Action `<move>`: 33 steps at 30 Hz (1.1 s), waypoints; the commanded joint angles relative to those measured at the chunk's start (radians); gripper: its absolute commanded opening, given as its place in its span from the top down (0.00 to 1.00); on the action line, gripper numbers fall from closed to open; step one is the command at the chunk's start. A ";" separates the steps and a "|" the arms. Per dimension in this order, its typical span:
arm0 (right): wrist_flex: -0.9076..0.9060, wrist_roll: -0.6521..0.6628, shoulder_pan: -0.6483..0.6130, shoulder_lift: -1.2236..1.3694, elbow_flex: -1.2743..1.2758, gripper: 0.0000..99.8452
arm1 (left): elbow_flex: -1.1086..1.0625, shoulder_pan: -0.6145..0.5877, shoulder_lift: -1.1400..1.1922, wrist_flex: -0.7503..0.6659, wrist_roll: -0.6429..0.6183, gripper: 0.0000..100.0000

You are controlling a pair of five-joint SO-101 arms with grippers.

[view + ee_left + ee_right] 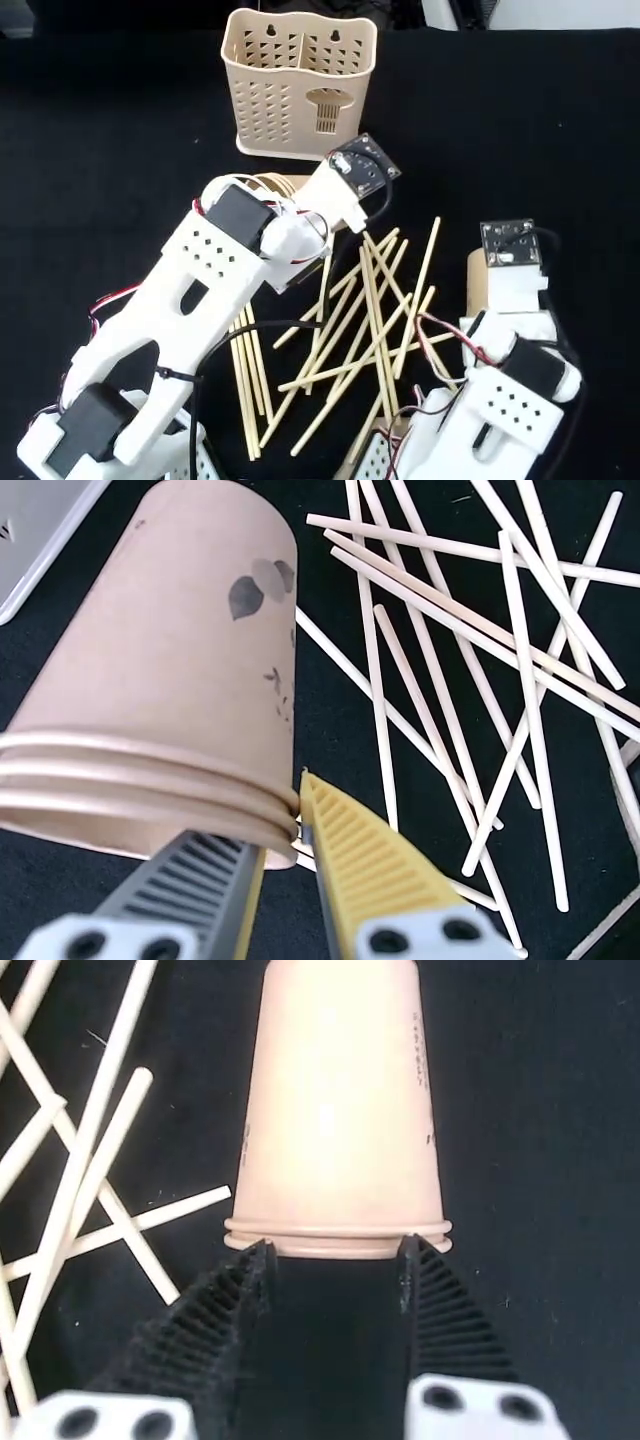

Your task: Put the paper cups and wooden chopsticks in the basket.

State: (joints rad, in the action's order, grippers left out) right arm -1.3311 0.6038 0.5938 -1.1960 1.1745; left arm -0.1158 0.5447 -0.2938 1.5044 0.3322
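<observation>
left claw (282,825): narrow, nipping the rim of the stacked brown paper cups (170,670).
right claw (337,1252): wide at the rims of two nested tan paper cups; i'd push deeper, then close.

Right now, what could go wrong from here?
The right gripper is open, tips at the rims of the two nested tan paper cups lying on their side; closing there could dent them or push them away. The left gripper is at a nested stack of brown paper cups, which might separate when lifted. Scattered pale wooden chopsticks nearby could get swept.
</observation>
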 commanded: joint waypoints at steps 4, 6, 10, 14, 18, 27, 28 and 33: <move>0.199 -0.037 0.000 0.093 0.036 0.81 | 0.005 -0.012 -0.041 0.002 0.000 0.97; 0.236 -0.035 0.000 0.093 0.035 0.81 | 0.005 -0.012 -0.041 0.005 0.000 0.97; 0.210 -0.035 0.000 0.093 -0.022 0.81 | 0.005 -0.012 -0.041 0.002 0.000 0.97; 0.109 -0.061 0.000 0.091 -0.110 0.81 | 0.005 -0.012 -0.040 -0.002 0.000 0.97; 0.061 -0.092 0.000 0.091 -0.150 0.81 | 0.005 -0.012 -0.038 -0.002 0.002 0.97; 0.054 -0.092 -0.054 -0.104 -0.004 0.81 | 0.005 -0.124 -0.034 -0.002 0.005 0.97; 0.049 -0.094 -0.075 -0.162 0.028 0.81 | 0.005 -0.131 -0.034 -0.002 0.005 0.97; 0.032 -0.089 -0.101 -0.400 0.110 0.81 | 0.005 -0.139 -0.038 0.003 0.005 0.97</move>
State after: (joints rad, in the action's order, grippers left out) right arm -1.2866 0.5194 0.5125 -1.4891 1.2758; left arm -0.1158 0.4143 -0.2938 1.5044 0.3322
